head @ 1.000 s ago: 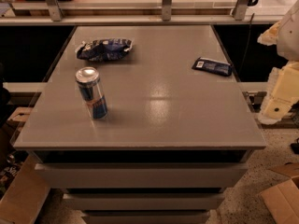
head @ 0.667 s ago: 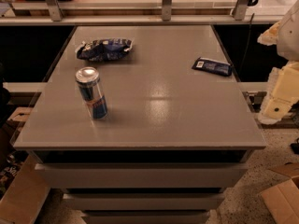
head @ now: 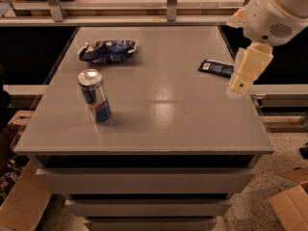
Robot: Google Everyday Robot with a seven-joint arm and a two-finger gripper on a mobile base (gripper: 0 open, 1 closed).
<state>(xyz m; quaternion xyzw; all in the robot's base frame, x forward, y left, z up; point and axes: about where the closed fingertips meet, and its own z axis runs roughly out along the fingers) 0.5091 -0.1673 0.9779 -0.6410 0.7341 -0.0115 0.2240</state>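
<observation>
My gripper (head: pixel 239 84) hangs at the right side of the grey table (head: pixel 159 124), over its right edge, pointing down. Nothing is seen in it. Nearest to it is a dark blue snack packet (head: pixel 216 67), lying flat just to its left at the table's right edge. A blue and silver energy drink can (head: pixel 94 96) stands upright on the left part of the table. A crumpled blue chip bag (head: pixel 107 50) lies at the back left. The white arm housing (head: pixel 274 8) fills the upper right corner.
The table top sits on a cabinet with drawers (head: pixel 144 182) below. A metal rail (head: pixel 144 6) runs behind the table. Cardboard boxes lie on the floor at the lower left (head: pixel 24 206) and lower right (head: pixel 288 206).
The arm has swung left, from beyond the table's right side to over its right edge near the snack packet. The can, bag and packet have not moved.
</observation>
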